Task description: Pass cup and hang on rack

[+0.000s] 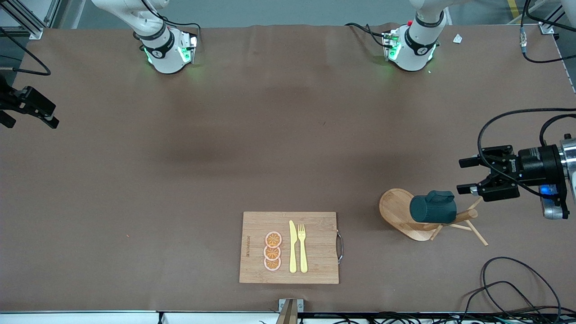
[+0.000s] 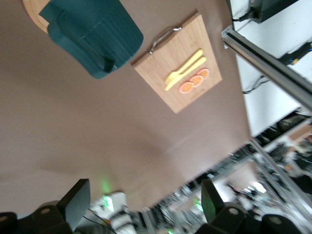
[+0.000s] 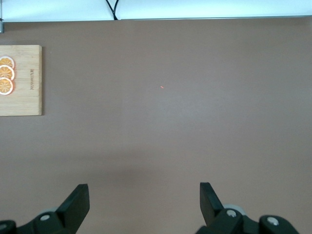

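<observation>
Cup hangs on the rack, just beside the left gripper, whose fingers gape wide, empty; right gripper waits, also wide.

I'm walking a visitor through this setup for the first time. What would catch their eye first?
The dark teal cup hanging on the wooden rack toward the left arm's end of the table. The left gripper is beside it, open and holding nothing. Nearer the front camera lies a bamboo cutting board with orange slices and a yellow knife and fork; the right gripper waits open at the table's right-arm end.
</observation>
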Robot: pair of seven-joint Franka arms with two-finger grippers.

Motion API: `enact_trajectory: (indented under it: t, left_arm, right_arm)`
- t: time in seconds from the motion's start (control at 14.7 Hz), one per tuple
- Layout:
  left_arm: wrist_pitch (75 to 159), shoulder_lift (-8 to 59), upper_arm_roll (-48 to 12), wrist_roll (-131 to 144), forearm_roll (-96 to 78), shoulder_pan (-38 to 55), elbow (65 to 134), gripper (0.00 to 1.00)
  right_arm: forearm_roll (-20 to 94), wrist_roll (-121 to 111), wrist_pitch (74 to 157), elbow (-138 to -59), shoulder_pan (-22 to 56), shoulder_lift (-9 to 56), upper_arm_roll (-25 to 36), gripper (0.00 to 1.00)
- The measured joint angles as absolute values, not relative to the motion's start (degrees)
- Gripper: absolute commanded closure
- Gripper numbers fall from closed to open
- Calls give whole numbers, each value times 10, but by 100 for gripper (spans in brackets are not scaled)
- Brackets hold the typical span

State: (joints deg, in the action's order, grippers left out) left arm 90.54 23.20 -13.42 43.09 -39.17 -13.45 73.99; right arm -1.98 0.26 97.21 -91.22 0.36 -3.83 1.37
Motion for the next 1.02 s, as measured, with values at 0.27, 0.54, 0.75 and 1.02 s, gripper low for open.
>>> enact_trajectory:
  t: [0.27,0.54,0.75,1.02]
  left_arm:
    - [905,199,-191,372,-215,-136,732,0]
    - [905,164,-245,276,-59,-136,731,0]
    - [900,140,-246,196,-11,-136,732,0]
    - [888,102,-151,86,9,-73,736,0]
  right_arm:
    - [-44,1,987,-912,18,-38,13,0]
    - [-45,1,969,-914,20,-34,15,0]
    - [-45,1,929,-915,17,-18,20,0]
    - [-41,2,917,-915,4,1,22,0]
